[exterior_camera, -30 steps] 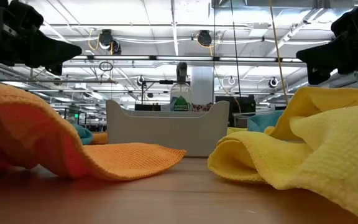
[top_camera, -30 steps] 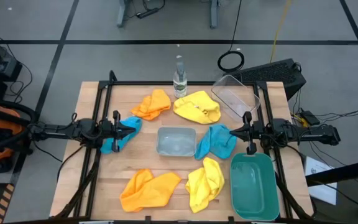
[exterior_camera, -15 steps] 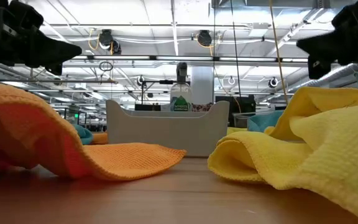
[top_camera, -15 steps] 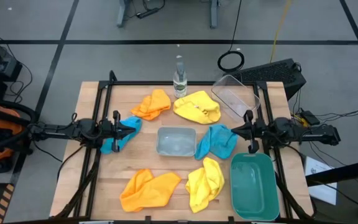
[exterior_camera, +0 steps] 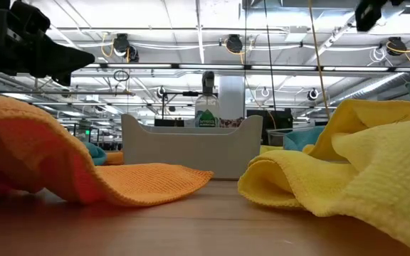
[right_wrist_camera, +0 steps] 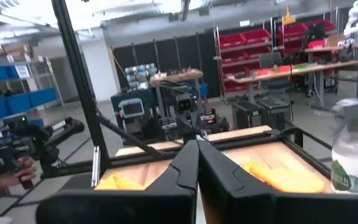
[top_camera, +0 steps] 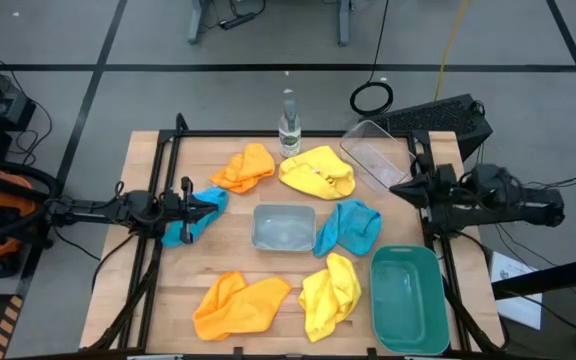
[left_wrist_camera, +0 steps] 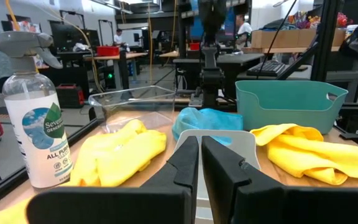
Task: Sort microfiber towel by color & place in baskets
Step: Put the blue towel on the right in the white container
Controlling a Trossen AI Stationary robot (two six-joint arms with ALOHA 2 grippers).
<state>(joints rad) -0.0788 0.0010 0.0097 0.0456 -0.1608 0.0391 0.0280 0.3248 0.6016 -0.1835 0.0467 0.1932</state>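
Observation:
Six towels lie crumpled on the table: orange [top_camera: 246, 167] and yellow [top_camera: 318, 172] toward the far edge, blue [top_camera: 348, 225] at mid-right, blue [top_camera: 190, 218] at mid-left, orange [top_camera: 240, 305] and yellow [top_camera: 330, 295] near the near edge. The grey-blue bin [top_camera: 284, 227] stands in the middle, the clear bin [top_camera: 378, 153] at far right, the green bin [top_camera: 408, 298] at near right. My left gripper [top_camera: 220, 199] hovers shut above the left blue towel, its fingers [left_wrist_camera: 188, 163] close together. My right gripper [top_camera: 396, 187] is shut, raised near the table's right edge beside the clear bin.
A clear spray bottle [top_camera: 288, 125] stands at the far edge between the orange and yellow towels. Black frame rails run along the table's left and right sides. Bare wood shows between the grey-blue bin and the near towels. A person's hand [right_wrist_camera: 5, 177] shows in the room beyond.
My right gripper has drawn back toward the table's right edge and risen, leaving the spot above the right blue towel; in the low view it has climbed to the picture's top. It has stayed shut. The towels and bins have not moved.

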